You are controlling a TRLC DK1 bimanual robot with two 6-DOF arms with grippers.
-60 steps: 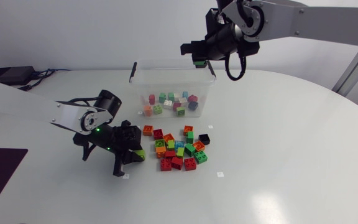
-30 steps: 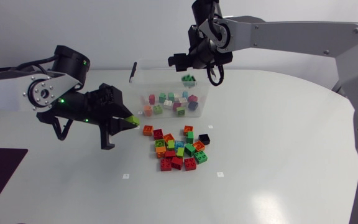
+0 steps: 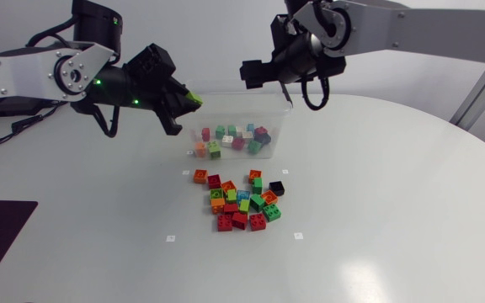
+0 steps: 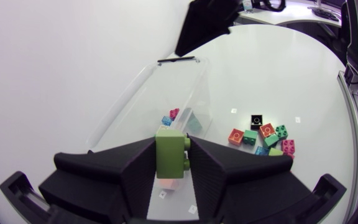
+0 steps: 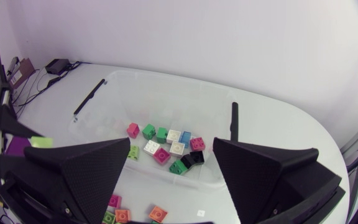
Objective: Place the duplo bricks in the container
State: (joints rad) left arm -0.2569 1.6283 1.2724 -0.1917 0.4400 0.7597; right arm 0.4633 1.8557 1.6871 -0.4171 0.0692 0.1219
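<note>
With the lime-green duplo brick pinched between the fingers of the left gripper only at the rim of the clear container, an early release could bounce it onto the bench, and the right gripper, fingers wide and empty above the container, might collide.

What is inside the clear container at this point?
The container holds loose bricks, pink, green, white, blue and black, on its floor. The left gripper covers one corner from above.
</note>
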